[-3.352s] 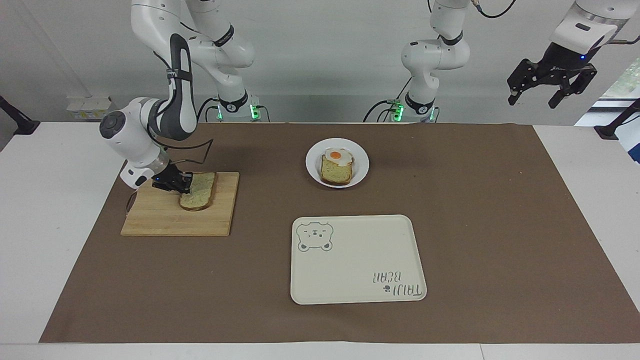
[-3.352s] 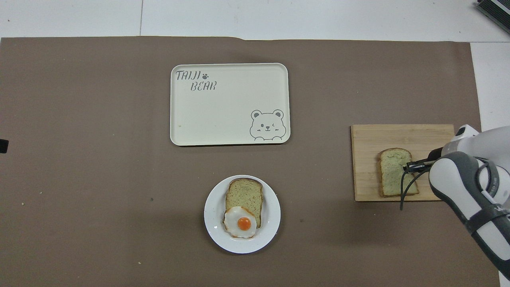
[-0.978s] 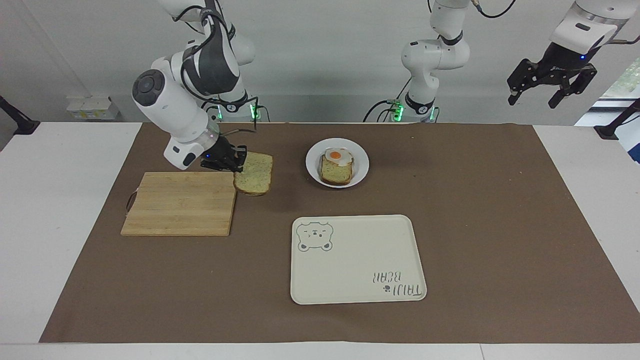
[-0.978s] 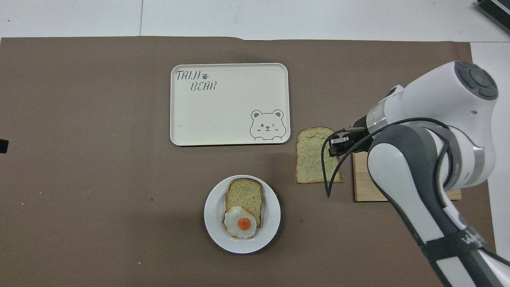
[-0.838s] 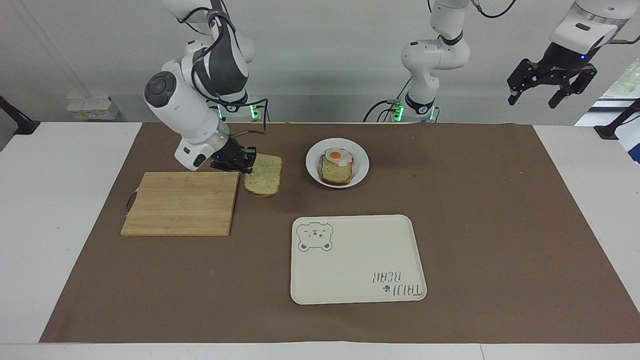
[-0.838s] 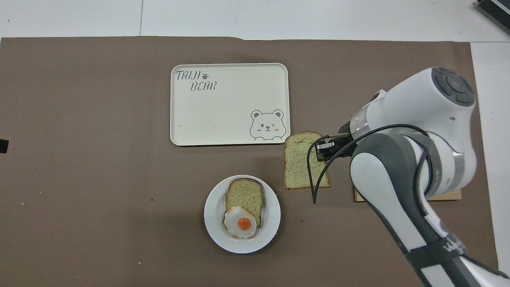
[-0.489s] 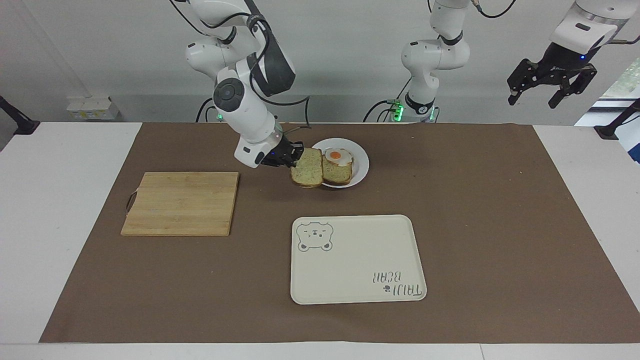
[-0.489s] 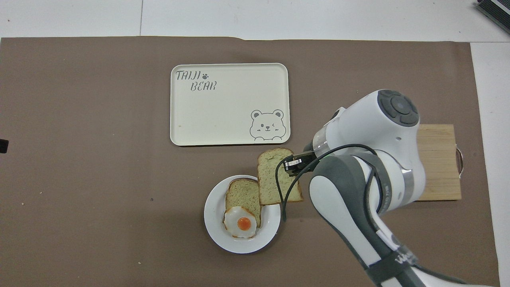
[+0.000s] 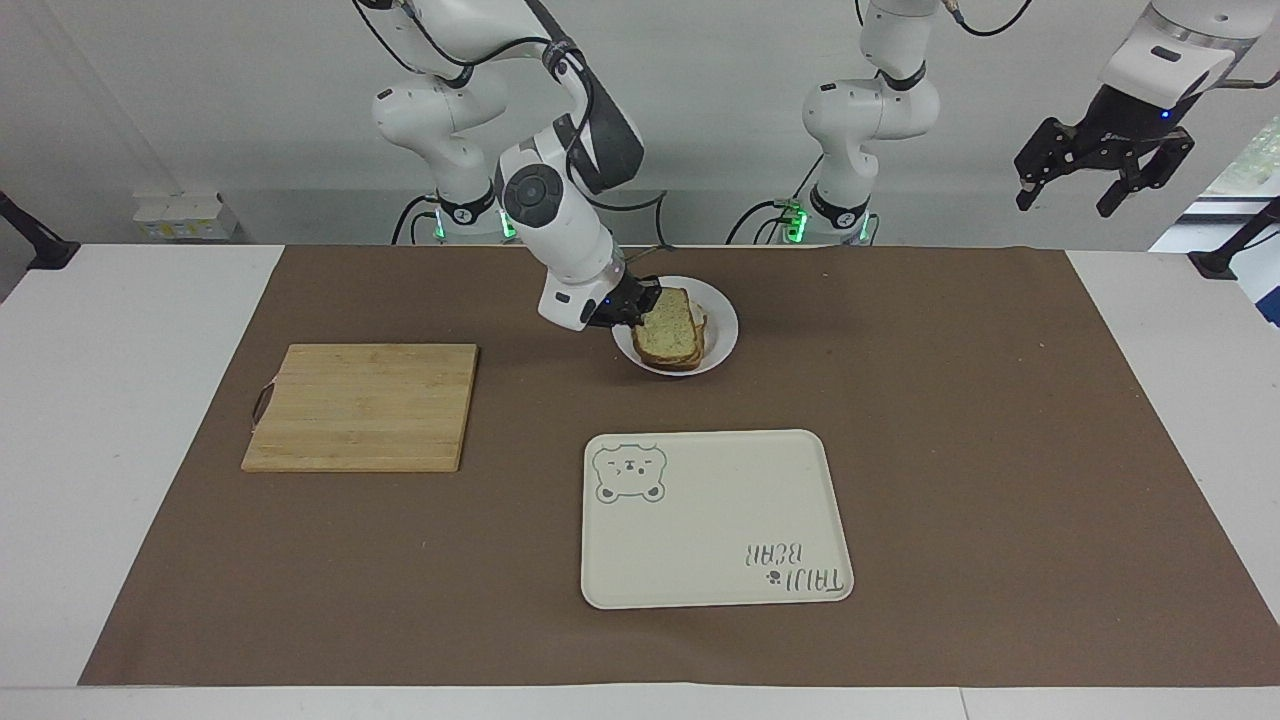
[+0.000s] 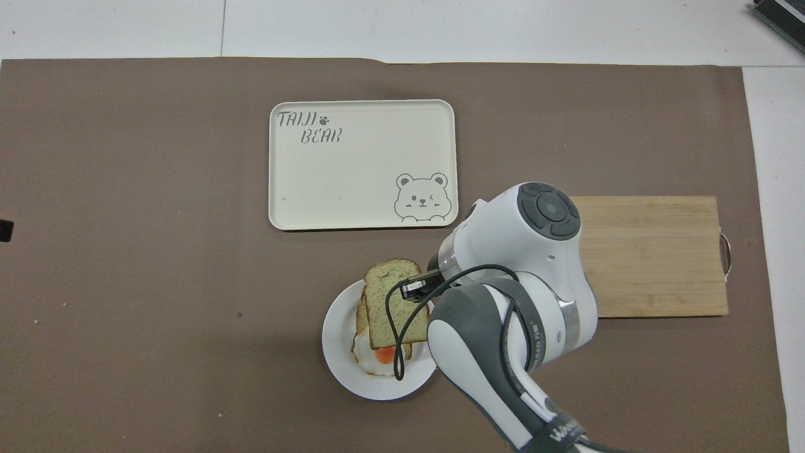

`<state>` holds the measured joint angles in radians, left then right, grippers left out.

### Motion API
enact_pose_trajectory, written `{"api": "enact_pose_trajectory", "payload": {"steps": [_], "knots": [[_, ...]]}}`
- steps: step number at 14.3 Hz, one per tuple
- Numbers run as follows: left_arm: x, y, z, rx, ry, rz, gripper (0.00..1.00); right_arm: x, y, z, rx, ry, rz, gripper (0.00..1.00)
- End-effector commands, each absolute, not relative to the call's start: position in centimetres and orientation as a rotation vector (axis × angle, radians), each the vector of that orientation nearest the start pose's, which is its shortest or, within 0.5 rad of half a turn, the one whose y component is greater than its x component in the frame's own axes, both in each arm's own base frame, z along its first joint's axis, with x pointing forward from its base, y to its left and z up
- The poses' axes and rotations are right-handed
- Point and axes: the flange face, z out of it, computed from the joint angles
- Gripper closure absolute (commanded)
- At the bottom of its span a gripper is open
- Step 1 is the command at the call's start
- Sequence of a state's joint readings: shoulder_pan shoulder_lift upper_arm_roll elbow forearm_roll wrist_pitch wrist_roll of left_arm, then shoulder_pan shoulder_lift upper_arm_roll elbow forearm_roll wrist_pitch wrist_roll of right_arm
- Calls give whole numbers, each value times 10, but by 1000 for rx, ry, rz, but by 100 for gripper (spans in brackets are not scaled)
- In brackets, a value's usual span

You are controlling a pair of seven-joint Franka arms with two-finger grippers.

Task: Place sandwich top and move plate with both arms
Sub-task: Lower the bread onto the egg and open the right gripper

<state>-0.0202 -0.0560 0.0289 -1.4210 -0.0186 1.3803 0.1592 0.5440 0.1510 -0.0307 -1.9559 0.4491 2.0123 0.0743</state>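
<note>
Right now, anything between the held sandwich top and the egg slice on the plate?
Nothing visible. The right gripper holds the sandwich top directly over the egg slice on the plate. Left gripper waits raised off the mat.

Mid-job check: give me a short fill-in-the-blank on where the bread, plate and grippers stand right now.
1. The right gripper is shut on the ____.
2. The sandwich top is over the egg-topped slice on the ____.
3. The wooden cutting board lies toward the ____ arm's end of the table.
4. The left gripper waits raised, its fingers ____.

Missing words: sandwich top; plate; right; open
</note>
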Motion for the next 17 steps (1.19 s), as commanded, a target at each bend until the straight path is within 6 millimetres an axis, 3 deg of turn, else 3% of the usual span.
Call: {"api": "enact_pose_trajectory", "payload": {"steps": [1,6,10,17], "knots": [[506,5,706,-3148,242,-24,0,482,311,384,-2753,-304,301,100],[506,5,706,-3148,244,-24,0,459,335,361,-2737,-321,344,100],[506,5,707,-3148,242,-26,0,450,341,342,-2753,-322,333,100],[506,5,706,-3148,242,-24,0,461,341,324,-2766,-291,319,100]]}}
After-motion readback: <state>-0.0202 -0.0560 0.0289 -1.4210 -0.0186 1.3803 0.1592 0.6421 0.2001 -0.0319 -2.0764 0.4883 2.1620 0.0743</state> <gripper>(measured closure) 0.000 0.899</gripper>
